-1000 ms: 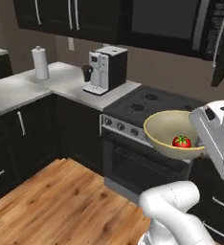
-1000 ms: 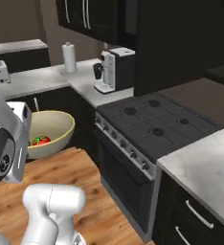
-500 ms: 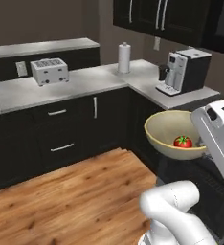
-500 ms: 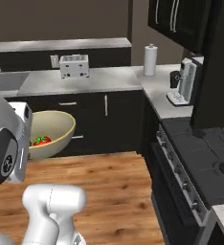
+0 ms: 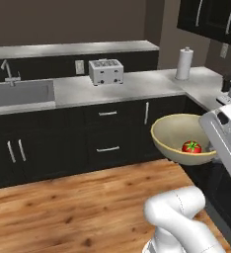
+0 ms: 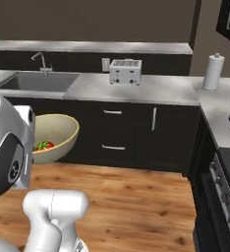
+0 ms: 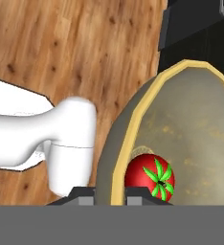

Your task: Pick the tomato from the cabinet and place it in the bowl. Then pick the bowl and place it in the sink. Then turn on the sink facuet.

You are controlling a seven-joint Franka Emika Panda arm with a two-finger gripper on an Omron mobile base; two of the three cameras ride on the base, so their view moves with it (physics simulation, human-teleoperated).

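Note:
The pale yellow-beige bowl (image 5: 176, 133) hangs in the air over the wooden floor, held by its rim. My gripper (image 7: 110, 194) is shut on that rim, one finger inside the bowl (image 7: 195, 119) and one outside. The small red tomato (image 5: 191, 147) with its green tuft lies in the bottom of the bowl (image 6: 55, 132), close to my fingers; the tomato (image 7: 150, 176) shows again near the held rim and the tomato (image 6: 44, 145) beside my hand. The dark grey sink (image 5: 19, 93) is set in the counter at the far left, with the slim faucet (image 5: 8, 72) behind it. From the other side, the sink (image 6: 38, 81) and faucet (image 6: 41, 61) stand beyond the bowl.
A silver toaster (image 5: 106, 71) and a paper towel roll (image 5: 185, 63) stand on the grey L-shaped counter (image 5: 137, 84). Black drawers and doors run below it. Dark wall cabinets (image 5: 211, 17) hang at the upper right. A stove edge (image 6: 225, 197) lies at the right. Wooden floor (image 5: 63, 207) spreads ahead.
The whole picture has swung left as the base turned: stove and coffee machine slid off to the right, the sink came in at the left. The bowl stays held with the tomato inside.

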